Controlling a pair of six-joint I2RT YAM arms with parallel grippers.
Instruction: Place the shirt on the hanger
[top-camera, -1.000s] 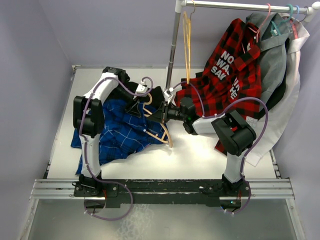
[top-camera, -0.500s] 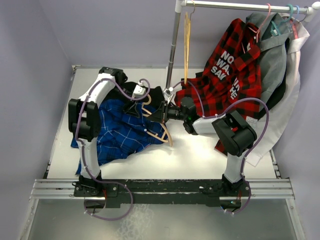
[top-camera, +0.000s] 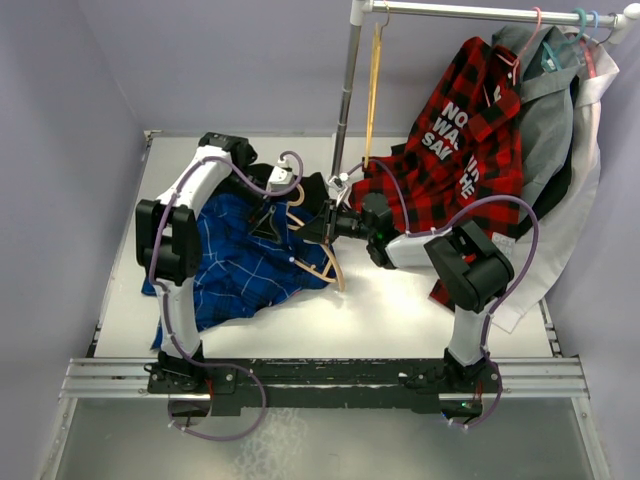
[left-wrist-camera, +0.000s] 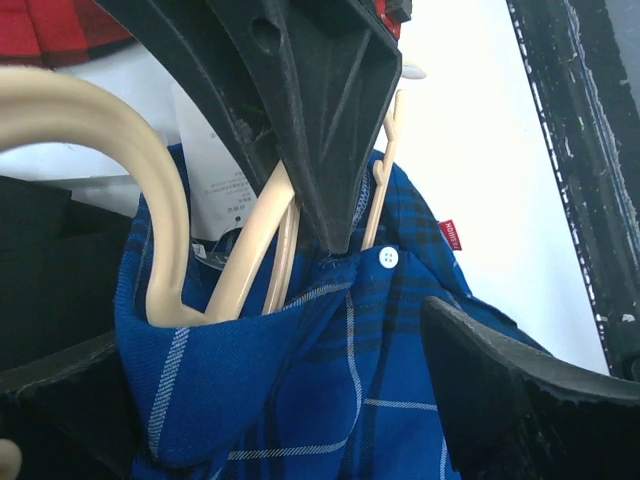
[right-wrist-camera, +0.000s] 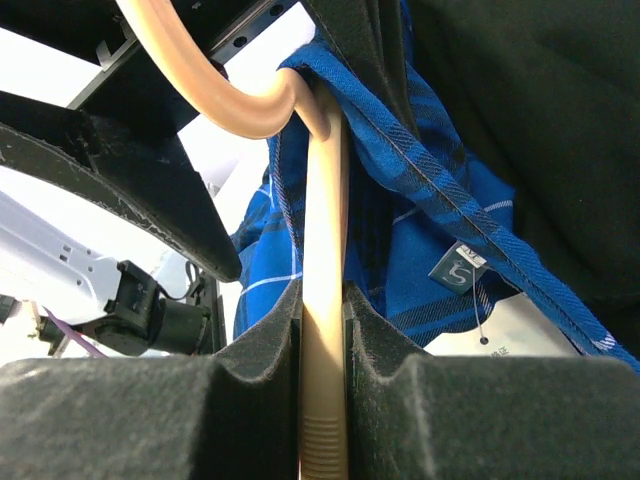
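The blue checked shirt lies crumpled on the white table at the left. The tan hanger is partly inside its collar. My right gripper is shut on the hanger's arm next to the neck, with the hook curving up and left and the shirt's collar draped beside it. My left gripper hovers at the collar. In the left wrist view its fingers stand wide apart with blue shirt cloth between them, and the hanger arms run into the collar under the right gripper's black finger.
A metal rail on a pole stands at the back. A spare tan hanger hangs from it, with a red-and-black plaid shirt and a grey garment. A black garment lies behind the grippers.
My left arm's elbow has swung left and back, and its gripper has shifted slightly over the collar. The spare hanger on the rail has swung. The right gripper holds still.
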